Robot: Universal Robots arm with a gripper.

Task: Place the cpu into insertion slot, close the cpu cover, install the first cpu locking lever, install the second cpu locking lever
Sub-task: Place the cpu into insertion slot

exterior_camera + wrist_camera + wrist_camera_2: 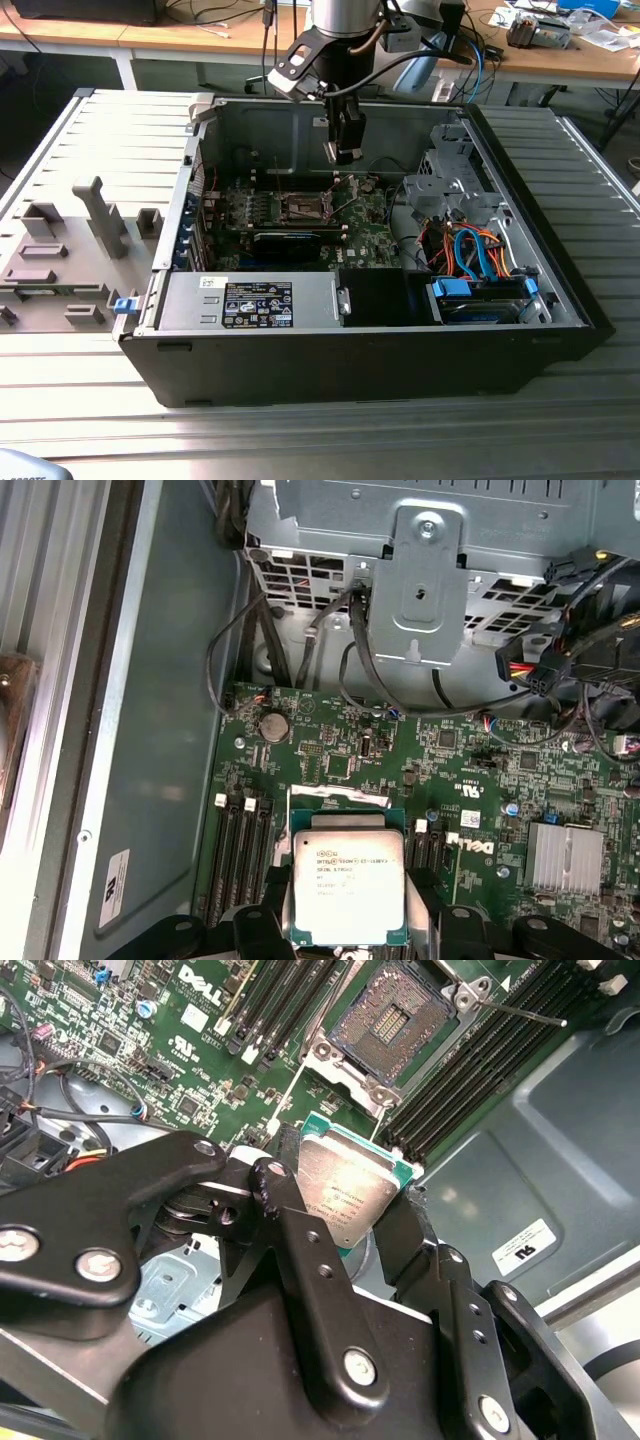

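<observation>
Cpu (345, 1185) held above the board (368, 242).
Jaws clenched on the cpu's edges; the bare slot (300, 208) lies below them, toward the exterior view's lower left, not yet touched.

The cpu (345, 1185), a flat square chip with a silvery top and green edging, is hanging tilted in the air, its edges clamped by the gripper (348, 1210). The slot (385, 1025), a dark square recess rimmed in shiny metal, is lying uncovered and apart from the chip, its silver cover (455, 975) swung back at one edge
</observation>
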